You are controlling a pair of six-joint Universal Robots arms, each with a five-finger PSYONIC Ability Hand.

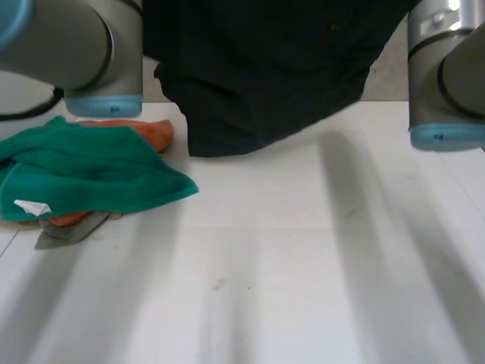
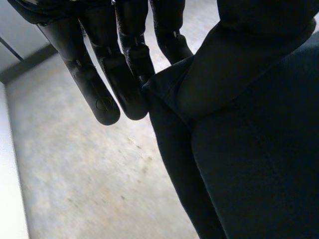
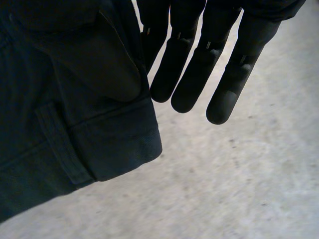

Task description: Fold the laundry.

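Dark-blue garment (image 1: 258,83) hangs thumb-pinched in our left hand (image 2: 102,94) and right hand (image 3: 189,84). We should lower it evenly, flat onto the table (image 1: 303,265).

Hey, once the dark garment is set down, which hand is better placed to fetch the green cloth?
Probably the left. The green cloth lies at the table's left side, just below the left arm; the right arm is across the table. The left hand and right hand both pinch the dark garment.
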